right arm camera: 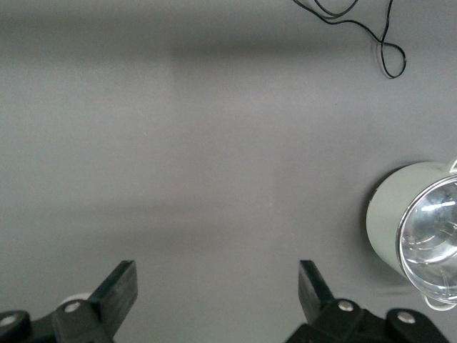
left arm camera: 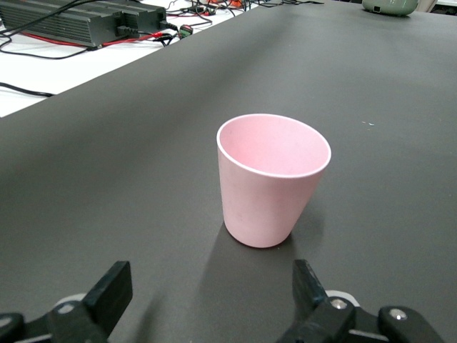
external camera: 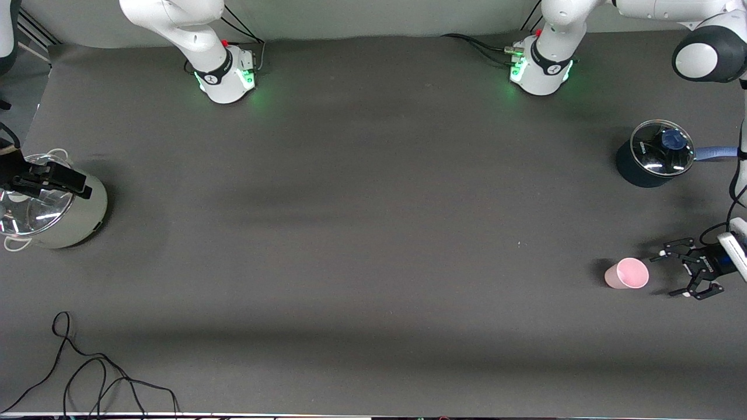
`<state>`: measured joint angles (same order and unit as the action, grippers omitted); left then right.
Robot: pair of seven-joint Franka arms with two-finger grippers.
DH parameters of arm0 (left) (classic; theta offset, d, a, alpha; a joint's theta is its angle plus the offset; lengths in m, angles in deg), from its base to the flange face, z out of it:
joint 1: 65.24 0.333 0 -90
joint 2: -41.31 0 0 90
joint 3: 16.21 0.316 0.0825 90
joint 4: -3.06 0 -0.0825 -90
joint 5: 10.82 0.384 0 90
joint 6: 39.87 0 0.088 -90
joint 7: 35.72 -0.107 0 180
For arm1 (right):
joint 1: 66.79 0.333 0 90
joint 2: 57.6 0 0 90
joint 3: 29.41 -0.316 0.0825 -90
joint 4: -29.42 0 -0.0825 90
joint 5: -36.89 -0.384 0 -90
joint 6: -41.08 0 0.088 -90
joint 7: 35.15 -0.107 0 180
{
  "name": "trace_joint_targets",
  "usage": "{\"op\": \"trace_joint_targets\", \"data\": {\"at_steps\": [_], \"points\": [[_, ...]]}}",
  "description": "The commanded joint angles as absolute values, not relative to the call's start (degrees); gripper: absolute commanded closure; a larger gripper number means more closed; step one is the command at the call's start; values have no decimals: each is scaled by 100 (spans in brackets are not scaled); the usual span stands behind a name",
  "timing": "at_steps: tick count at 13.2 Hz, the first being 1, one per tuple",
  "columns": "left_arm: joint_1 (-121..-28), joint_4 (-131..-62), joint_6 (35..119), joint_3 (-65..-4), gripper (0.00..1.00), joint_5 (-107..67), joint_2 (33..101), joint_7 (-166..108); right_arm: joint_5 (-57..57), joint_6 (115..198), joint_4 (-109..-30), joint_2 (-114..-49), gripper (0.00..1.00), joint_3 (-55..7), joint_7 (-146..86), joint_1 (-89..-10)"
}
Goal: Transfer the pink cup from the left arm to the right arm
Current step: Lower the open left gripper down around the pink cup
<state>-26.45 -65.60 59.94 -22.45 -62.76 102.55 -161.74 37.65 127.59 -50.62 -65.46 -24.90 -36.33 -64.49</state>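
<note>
The pink cup (external camera: 627,273) stands upright and empty on the dark table toward the left arm's end. In the left wrist view the cup (left arm camera: 271,182) is a short way ahead of the fingers and apart from them. My left gripper (external camera: 667,275) is low beside the cup, open and empty; it also shows in the left wrist view (left arm camera: 212,286). My right gripper (external camera: 73,182) is up in the air at the right arm's end of the table, next to a pale green pot. It is open and empty in the right wrist view (right arm camera: 216,289).
The pale green pot with a glass lid (external camera: 55,210) stands at the right arm's end and shows in the right wrist view (right arm camera: 400,229). A dark blue pot with a glass lid (external camera: 653,154) stands farther from the front camera than the cup. A black cable (external camera: 87,376) lies near the table's front edge.
</note>
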Motion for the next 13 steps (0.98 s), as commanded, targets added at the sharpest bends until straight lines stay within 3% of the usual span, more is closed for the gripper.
{"op": "trace_joint_targets", "data": {"at_steps": [1,7,13], "points": [[-2481,-6399,5848,-2359,0,-6355,10380,-16534,3672,12695,-5003,-6525,0,-2467,-3506,-6450],[-2332,-6531,5190,-2359,0,-6461,10494,-17291,3672,12528,-4985,-6525,0,-2475,-3497,-6459],[-2262,-6681,5162,-2351,0,-6470,10617,-17617,3672,12528,-4994,-6525,0,-2467,-3497,-6459]]}}
